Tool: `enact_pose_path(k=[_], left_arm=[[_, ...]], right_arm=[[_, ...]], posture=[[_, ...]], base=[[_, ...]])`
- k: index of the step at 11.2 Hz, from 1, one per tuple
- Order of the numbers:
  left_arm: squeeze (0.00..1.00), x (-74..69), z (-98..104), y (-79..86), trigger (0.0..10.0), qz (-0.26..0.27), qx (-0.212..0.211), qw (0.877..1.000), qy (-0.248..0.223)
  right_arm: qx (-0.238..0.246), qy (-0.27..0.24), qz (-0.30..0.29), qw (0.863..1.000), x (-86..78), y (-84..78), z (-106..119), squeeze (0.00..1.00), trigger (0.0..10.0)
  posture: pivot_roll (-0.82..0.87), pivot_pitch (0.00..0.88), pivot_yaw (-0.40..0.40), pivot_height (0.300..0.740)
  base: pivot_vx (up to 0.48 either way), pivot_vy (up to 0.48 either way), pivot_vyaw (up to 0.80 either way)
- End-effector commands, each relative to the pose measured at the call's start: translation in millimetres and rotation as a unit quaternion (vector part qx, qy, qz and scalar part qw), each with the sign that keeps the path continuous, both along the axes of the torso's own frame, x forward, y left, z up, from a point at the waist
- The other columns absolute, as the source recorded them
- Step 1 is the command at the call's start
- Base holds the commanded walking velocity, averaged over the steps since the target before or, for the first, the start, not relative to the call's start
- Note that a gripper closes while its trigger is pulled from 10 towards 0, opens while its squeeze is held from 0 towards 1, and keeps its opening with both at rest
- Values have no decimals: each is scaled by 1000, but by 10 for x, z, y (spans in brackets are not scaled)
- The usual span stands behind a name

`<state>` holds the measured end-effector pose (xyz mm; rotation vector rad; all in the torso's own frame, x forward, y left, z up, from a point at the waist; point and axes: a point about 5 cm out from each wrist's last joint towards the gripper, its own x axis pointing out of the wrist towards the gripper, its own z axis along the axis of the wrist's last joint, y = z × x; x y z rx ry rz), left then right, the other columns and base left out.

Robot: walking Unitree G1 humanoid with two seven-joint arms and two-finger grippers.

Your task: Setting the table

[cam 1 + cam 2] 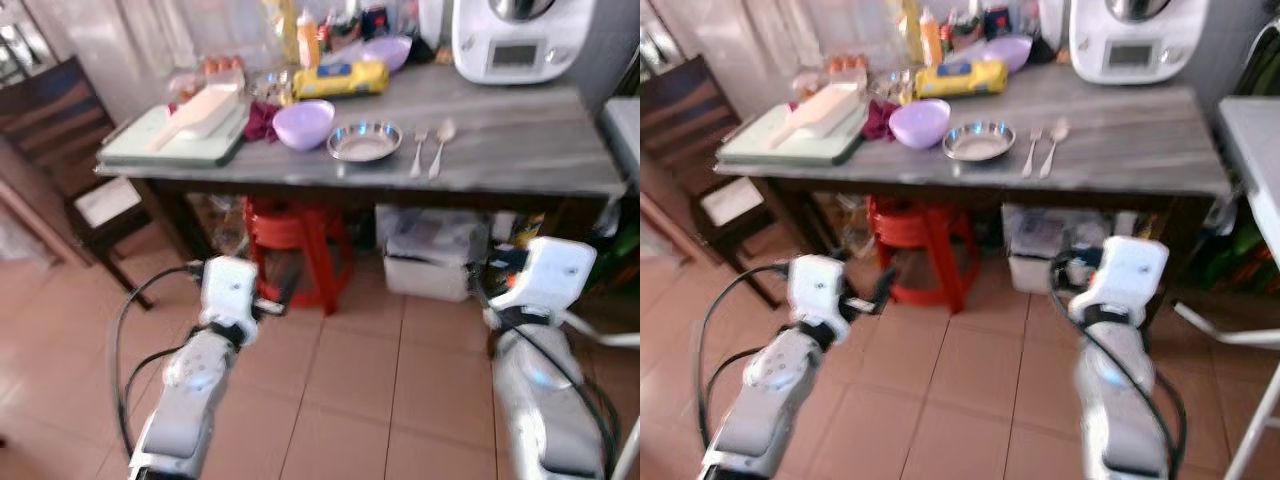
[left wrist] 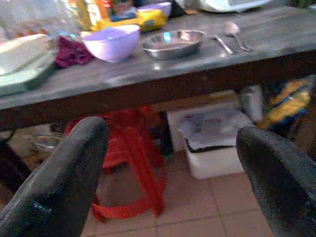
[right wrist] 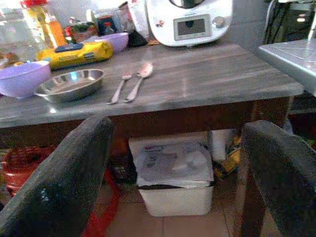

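text: none legible | labels: blurred | numbers: none

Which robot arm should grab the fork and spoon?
Probably the right. The fork and spoon lie on the table's right half, nearer the open right gripper. The left gripper, also open, faces the purple bowl.

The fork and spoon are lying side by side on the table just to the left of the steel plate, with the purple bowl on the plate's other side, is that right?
Not quite. The fork and spoon do lie side by side on the table, but to the right of the steel plate, not the left. The purple bowl sits on the plate's other side, the left. The left eye view shows this.
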<state>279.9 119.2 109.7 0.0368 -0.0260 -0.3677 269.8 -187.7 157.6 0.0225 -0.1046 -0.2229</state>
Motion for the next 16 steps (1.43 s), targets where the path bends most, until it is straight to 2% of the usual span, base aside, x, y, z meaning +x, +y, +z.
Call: enact_pose_path(k=[1, 5, 6, 10, 16], left_arm=[[0, 14, 55, 50, 10000, 3, 2, 1000, -10], [0, 8, 68, -10, 10000, -18, -9, 1000, -8], [0, 8, 75, -12, 10000, -21, -10, 1000, -10], [0, 6, 82, -15, 10000, -27, -13, 999, -10], [0, -7, 78, -32, 10000, -35, -14, 999, -7]], right_arm=[[3, -5, 5, 1000, 16, 54, 25, 0, 10000], [6, 0, 11, 1000, 31, 68, 7, 0, 10000], [5, -1, 13, 1000, 35, 71, 10, 0, 10000], [8, 0, 15, 1000, 42, 79, -1, 0, 10000], [9, 3, 15, 1000, 32, 77, -24, 0, 10000]], posture=[[-92, 88, 136, 740], [-93, 90, 132, 740], [-92, 89, 131, 740], [-90, 85, 132, 740], [-93, 87, 136, 740]], base=[[0, 0, 0], [0, 0, -800], [0, 0, 0], [0, -295, 0], [0, -370, -541]])
